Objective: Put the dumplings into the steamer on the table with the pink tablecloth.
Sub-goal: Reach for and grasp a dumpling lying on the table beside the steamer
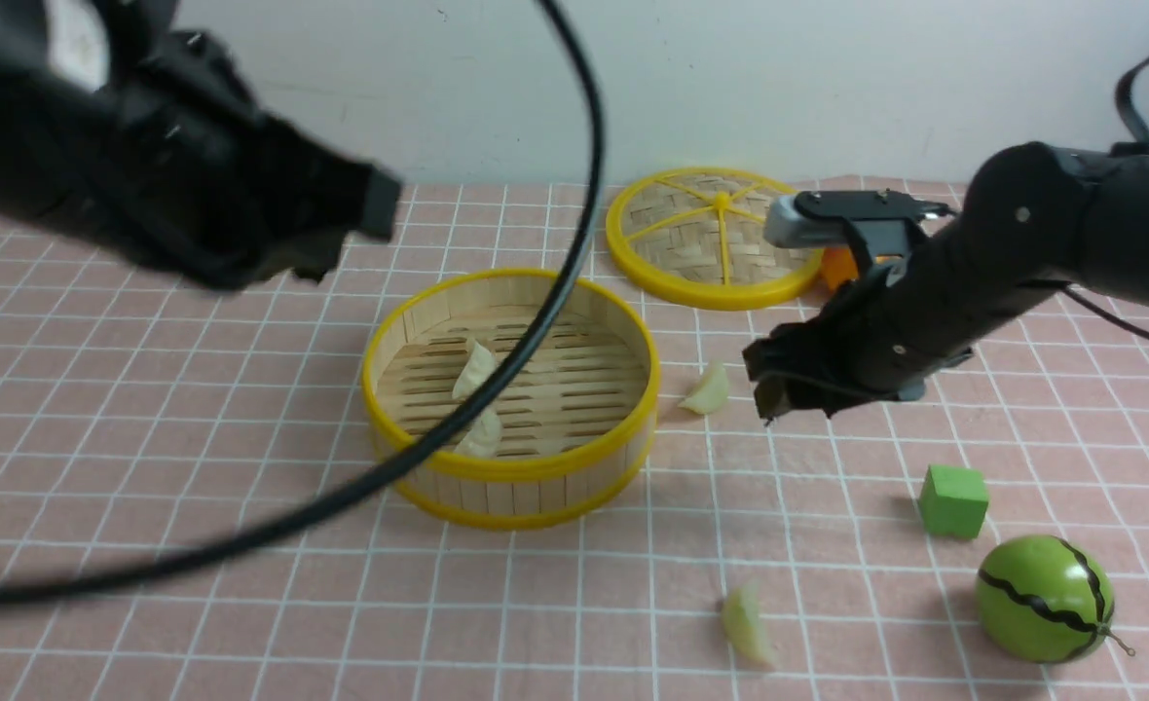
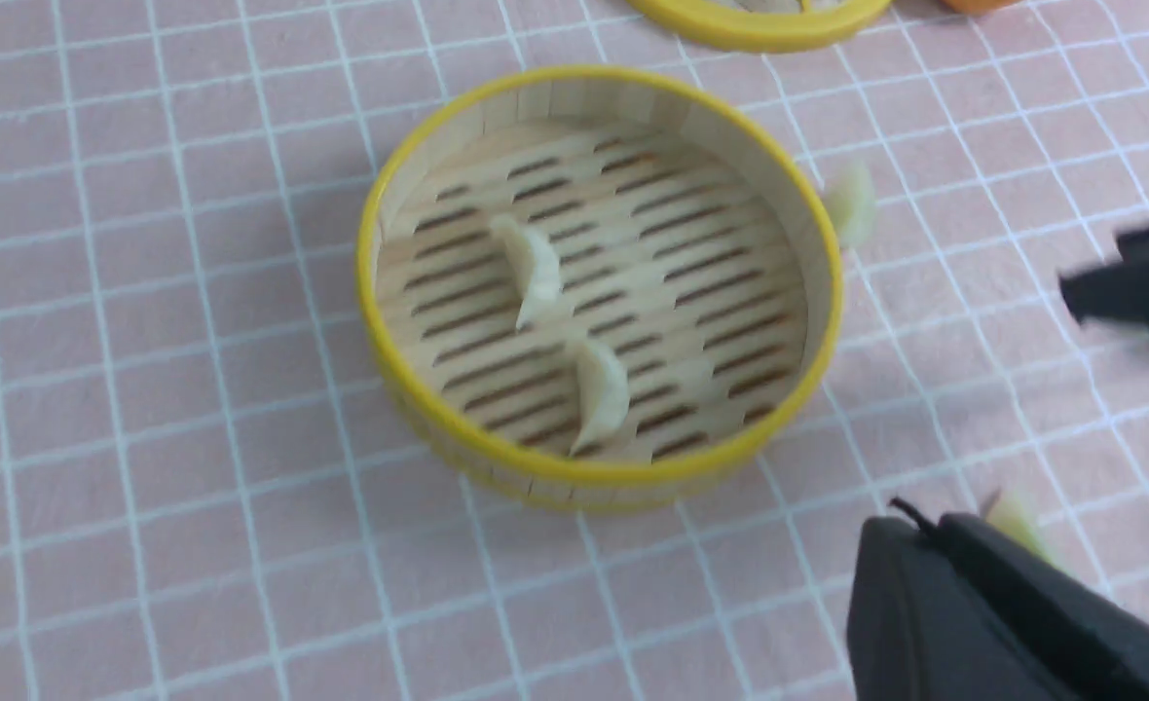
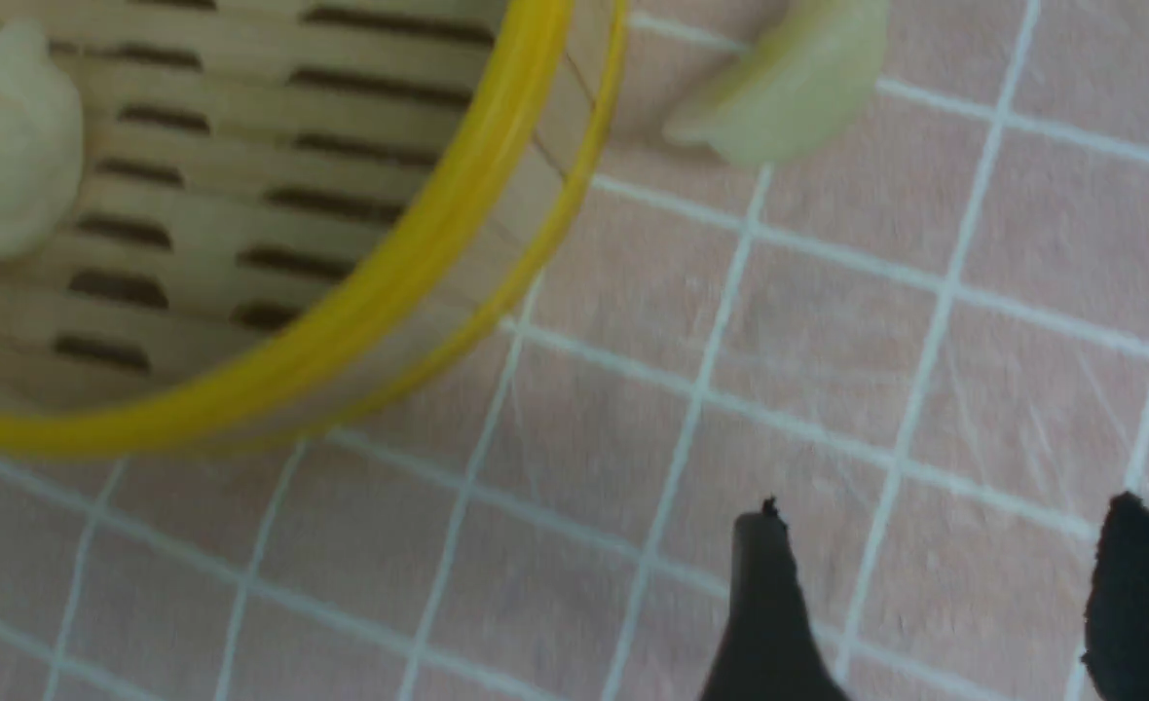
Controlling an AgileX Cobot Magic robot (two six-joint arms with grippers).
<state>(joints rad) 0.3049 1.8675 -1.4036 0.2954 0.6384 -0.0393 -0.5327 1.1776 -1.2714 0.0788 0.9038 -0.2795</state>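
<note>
The steamer (image 1: 511, 469) stands mid-table on the pink tablecloth (image 1: 146, 438). Two cream-white dumplings (image 1: 477, 368) (image 1: 482, 433) lie in it, also shown in the left wrist view (image 2: 534, 268) (image 2: 599, 389). One greenish dumpling (image 1: 709, 391) lies just right of the steamer, and shows in the right wrist view (image 3: 789, 88). Another (image 1: 748, 623) lies near the front edge. My right gripper (image 1: 779, 380) is open and empty, low over the cloth beside the first greenish dumpling (image 3: 945, 526). My left gripper (image 2: 915, 531) is shut and empty, raised at the left (image 1: 341, 224).
The flat woven lid (image 1: 716, 239) lies behind the steamer, with an orange object (image 1: 837, 265) beside it. A green cube (image 1: 953, 499) and a toy watermelon (image 1: 1044, 599) sit at the front right. A black cable (image 1: 536, 331) arcs in front of the steamer.
</note>
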